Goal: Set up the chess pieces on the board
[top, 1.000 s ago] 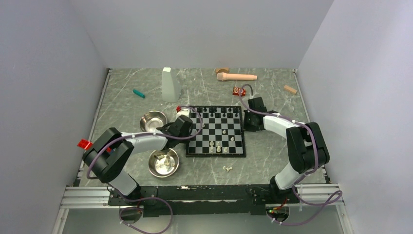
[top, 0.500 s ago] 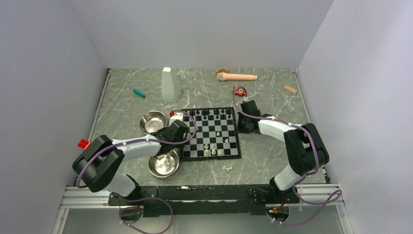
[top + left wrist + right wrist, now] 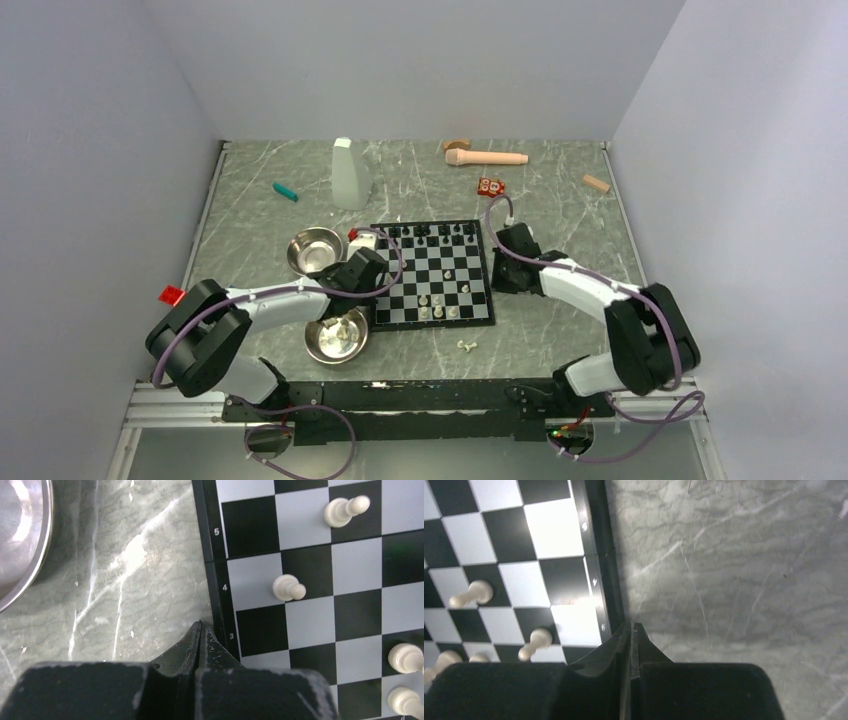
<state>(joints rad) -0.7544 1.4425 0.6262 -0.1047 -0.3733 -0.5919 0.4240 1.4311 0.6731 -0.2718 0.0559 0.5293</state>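
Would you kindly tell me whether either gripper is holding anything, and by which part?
Nothing is held. The left gripper and the right gripper are both shut with nothing between their fingers, their tips at the board's left and right borders.

Left of the board [image 3: 435, 323], a far bowl [image 3: 296, 255] and a near bowl [image 3: 310, 343] leave only a narrow strip of surface [image 3: 530, 335]. Right of the board, only the right arm [image 3: 580, 285] crosses the bare surface. Two loose white pieces lie before its near edge.
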